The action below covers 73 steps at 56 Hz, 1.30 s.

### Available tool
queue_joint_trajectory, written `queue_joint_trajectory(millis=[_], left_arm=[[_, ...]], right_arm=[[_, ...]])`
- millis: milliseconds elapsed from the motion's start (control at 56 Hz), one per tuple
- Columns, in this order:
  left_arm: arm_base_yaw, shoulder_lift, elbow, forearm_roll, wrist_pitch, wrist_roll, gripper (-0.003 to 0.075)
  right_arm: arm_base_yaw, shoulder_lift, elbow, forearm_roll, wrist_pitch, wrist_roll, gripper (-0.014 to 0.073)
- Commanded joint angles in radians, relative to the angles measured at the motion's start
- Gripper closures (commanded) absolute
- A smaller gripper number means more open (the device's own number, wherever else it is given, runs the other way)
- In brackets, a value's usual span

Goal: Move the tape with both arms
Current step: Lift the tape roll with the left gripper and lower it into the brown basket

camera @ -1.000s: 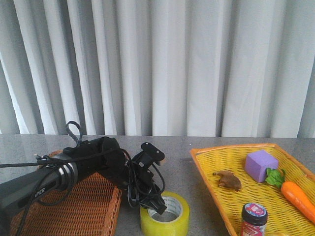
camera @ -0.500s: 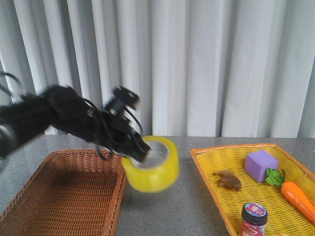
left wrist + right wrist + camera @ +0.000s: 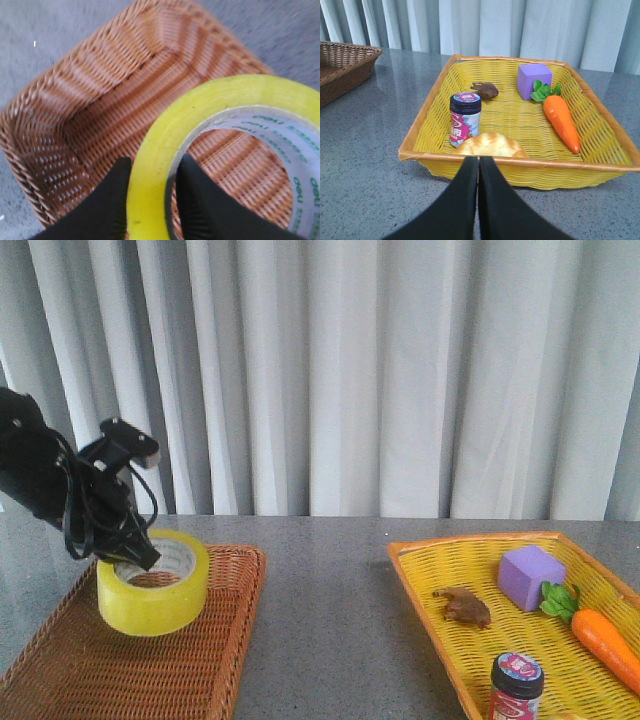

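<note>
The yellow tape roll [image 3: 153,585] with its white printed core hangs in the air over the brown wicker basket [image 3: 200,660]. My left gripper [image 3: 132,552] is shut on the roll's wall, one finger outside and one inside the core; the left wrist view shows the tape [image 3: 210,125], the gripper [image 3: 152,177] pinching it and the basket [image 3: 90,105] below. My right gripper [image 3: 479,165] is shut and empty, low over the grey table in front of the yellow basket [image 3: 520,160]. The right arm does not show in the front view.
The yellow basket [image 3: 440,640] on the right holds a purple cube [image 3: 531,577], a carrot [image 3: 603,640], a brown lump [image 3: 463,606], a small jar with a dark lid [image 3: 517,687] and a bun [image 3: 490,145]. A white curtain hangs behind the table.
My left gripper lifted the tape off the table by the brown basket's right side, then carried it left and now holds it over the basket.
</note>
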Motion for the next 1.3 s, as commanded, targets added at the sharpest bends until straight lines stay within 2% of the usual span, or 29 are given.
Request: queue_joint_trajectory(millis=[0, 268, 429, 946, 1286], left_arm=[[0.000, -0.018, -0.025, 0.018, -0.054, -0.057, 0.0727], [0.000, 0.065, -0.025, 0.076, -0.023, -0.151, 0.0720], [0.000, 0.084, -0.026, 0.082, -0.002, -0.197, 0.0688], [0.000, 0.084, -0.026, 0.090, 0.043, -0.201, 0.0421], [0.000, 0.070, -0.026, 0.088, 0.104, -0.227, 0.0409]], right_arm=[[-0.003, 0.019, -0.021, -0.014, -0.077, 0.002, 0.0598], [-0.003, 0.019, -0.021, -0.014, -0.077, 0.002, 0.0598], [-0.003, 0.019, -0.021, -0.014, -0.078, 0.002, 0.0598], [-0.003, 0.019, -0.021, -0.014, -0.078, 0.002, 0.0598], [-0.003, 0.019, -0.021, -0.014, -0.081, 0.002, 0.0598]])
